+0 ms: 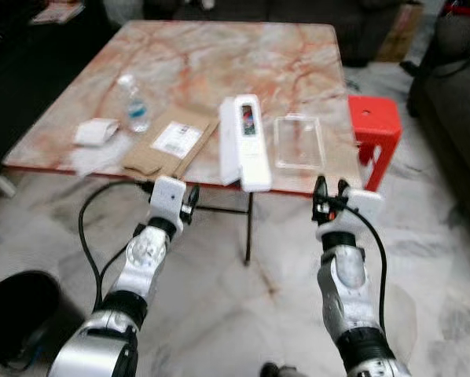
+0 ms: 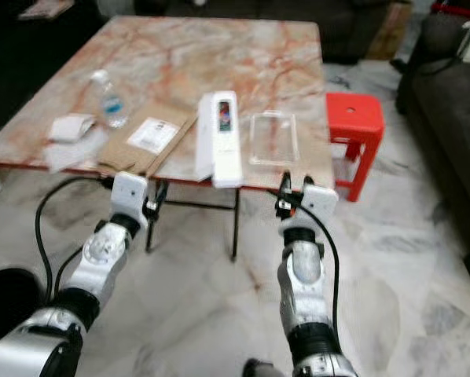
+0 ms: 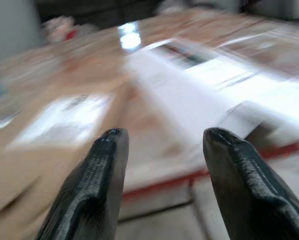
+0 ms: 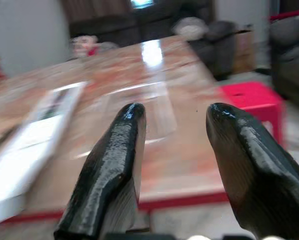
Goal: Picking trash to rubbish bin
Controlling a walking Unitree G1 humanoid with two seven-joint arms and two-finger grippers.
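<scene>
On the marble table [image 1: 298,63] lie a long white box [image 1: 244,141] jutting over the front edge, a clear plastic tray [image 1: 299,141], a brown cardboard envelope [image 1: 172,143], a small plastic bottle [image 1: 133,102] and a white wad of paper [image 1: 96,131]. My left gripper [image 1: 189,200] hangs open just in front of the table's front edge, before the envelope and box. Its fingers [image 3: 97,185] frame the blurred white box [image 3: 199,95]. My right gripper [image 1: 331,188] is open too, at the edge before the clear tray [image 4: 139,107]. Neither holds anything.
A black rubbish bin [image 1: 15,314] stands on the marble floor at my lower left. A red stool [image 1: 374,126] sits by the table's right corner, with dark sofas [image 1: 455,102] beyond. Thin table legs [image 1: 249,228] stand between my arms.
</scene>
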